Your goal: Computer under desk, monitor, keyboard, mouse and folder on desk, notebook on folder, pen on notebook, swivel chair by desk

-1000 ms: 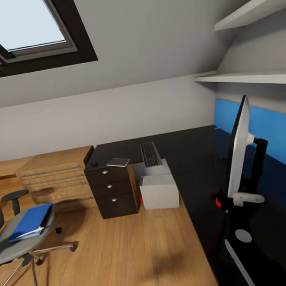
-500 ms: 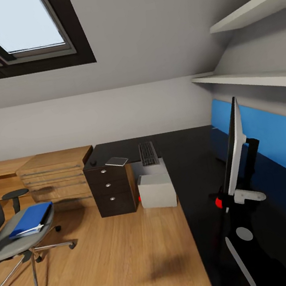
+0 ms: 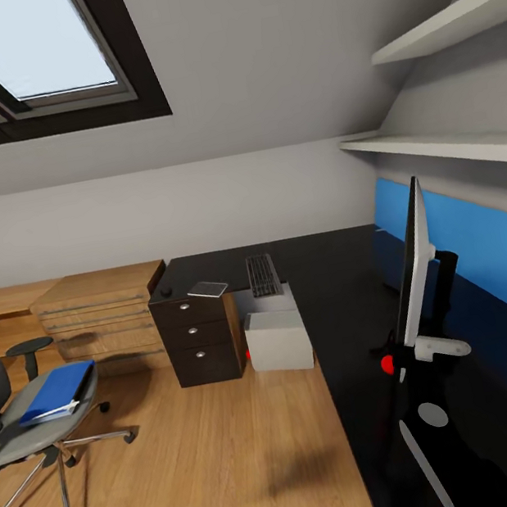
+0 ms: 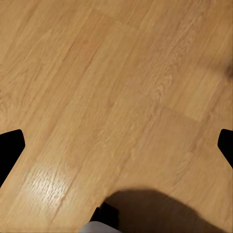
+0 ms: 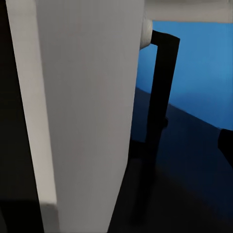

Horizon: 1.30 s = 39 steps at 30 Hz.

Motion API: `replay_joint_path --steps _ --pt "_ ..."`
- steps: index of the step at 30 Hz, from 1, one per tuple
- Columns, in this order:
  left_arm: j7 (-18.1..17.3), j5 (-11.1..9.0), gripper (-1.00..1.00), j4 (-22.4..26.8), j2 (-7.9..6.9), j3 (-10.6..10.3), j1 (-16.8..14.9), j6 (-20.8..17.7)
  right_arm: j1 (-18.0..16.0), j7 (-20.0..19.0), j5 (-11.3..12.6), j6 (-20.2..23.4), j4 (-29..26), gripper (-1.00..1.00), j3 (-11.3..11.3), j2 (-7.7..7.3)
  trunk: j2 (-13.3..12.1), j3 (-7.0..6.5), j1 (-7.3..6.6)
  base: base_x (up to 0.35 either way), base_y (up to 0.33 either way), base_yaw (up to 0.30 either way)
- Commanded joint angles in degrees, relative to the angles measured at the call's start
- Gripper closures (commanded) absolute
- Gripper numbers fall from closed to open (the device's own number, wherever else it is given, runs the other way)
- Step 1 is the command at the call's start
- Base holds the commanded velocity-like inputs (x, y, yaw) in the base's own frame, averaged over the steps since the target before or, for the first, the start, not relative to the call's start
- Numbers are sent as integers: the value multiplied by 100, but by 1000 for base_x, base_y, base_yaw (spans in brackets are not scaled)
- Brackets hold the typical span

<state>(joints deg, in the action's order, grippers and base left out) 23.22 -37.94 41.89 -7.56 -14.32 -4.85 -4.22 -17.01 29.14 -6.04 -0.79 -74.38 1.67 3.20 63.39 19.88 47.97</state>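
Two tools: left tool (image 4: 116, 145) open over floor, right tool's state unclear by monitor (image 3: 414, 275) at counter's (image 3: 335, 289) right edge. Seat monitor upright; keyboard (image 3: 263, 274) at far edge.

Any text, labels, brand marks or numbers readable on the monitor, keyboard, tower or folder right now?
None readable.
monitor: seen edge-on, no marking visible.
keyboard: key legends too small to read.
computer: plain, no label.
folder: plain blue cover, no writing visible.
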Motion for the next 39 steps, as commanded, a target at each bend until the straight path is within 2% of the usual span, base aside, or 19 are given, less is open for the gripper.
replay_joint_path --steps 1,18,39 --pt "51 -29 -100 12 -9 -36 -1 -17 -4 9 -45 0 3 -100 8 5 -37 -12 -22 0 0 0" --pt "51 -20 -100 12 -9 -45 -1 -17 -4 -12 -39 -18 6 -100 -12 6 -37 -12 -22 -2 -7 0" --pt "51 -28 -100 12 -18 -36 -1 -17 5 -36 -46 -44 72 -100 -38 22 -37 -12 -22 -104 -250 0"
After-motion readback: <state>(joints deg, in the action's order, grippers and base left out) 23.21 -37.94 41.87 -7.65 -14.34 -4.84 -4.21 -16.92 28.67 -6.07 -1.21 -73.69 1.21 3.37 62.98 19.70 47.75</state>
